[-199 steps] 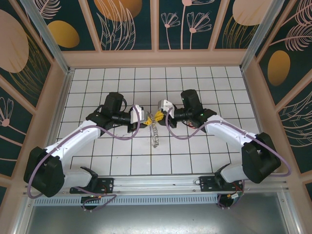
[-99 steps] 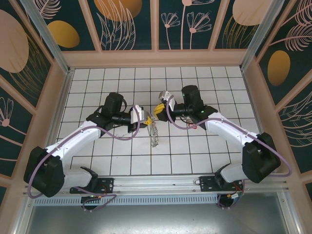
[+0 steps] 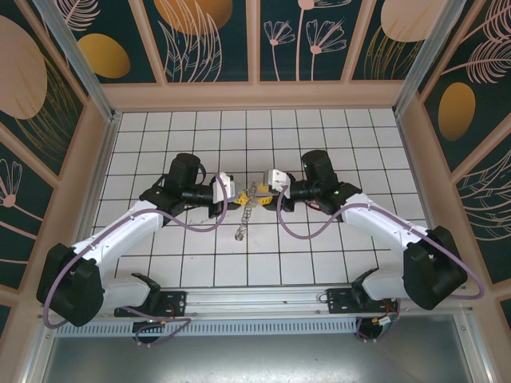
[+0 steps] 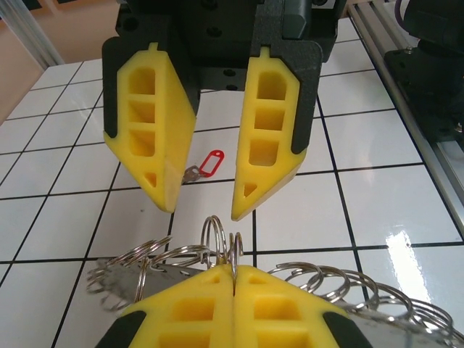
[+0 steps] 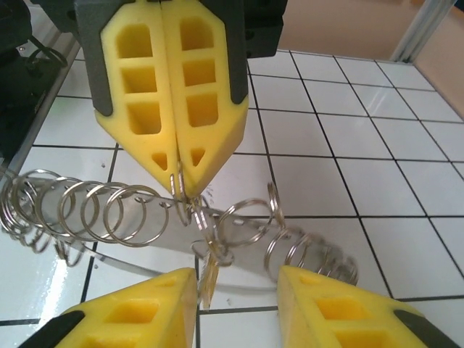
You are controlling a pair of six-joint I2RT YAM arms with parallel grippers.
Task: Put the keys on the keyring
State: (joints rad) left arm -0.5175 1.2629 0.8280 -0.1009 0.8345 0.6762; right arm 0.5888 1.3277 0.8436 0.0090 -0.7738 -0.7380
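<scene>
Keyring hoop of grey-brown band fringed with small metal rings [image 5: 239, 225] hangs pinched in the clenched left claw [image 5: 177, 185]; the right claw [image 4: 205, 210] faces it, released and empty. Likely next: fetching the red-tagged metal key [image 4: 208, 164] lying on the white tiled table [image 4: 377, 203] below the right claw. Crowded rings may snag.

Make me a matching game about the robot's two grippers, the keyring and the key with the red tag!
Things:
1. left gripper
2. right gripper
3. red-tagged key
4. keyring

States:
A. lying on a white tile
B. open
C. edged with many metal rings
D. shut on one small ring

Pairs: 1-D, 2-B, 3-A, 4-C
</scene>
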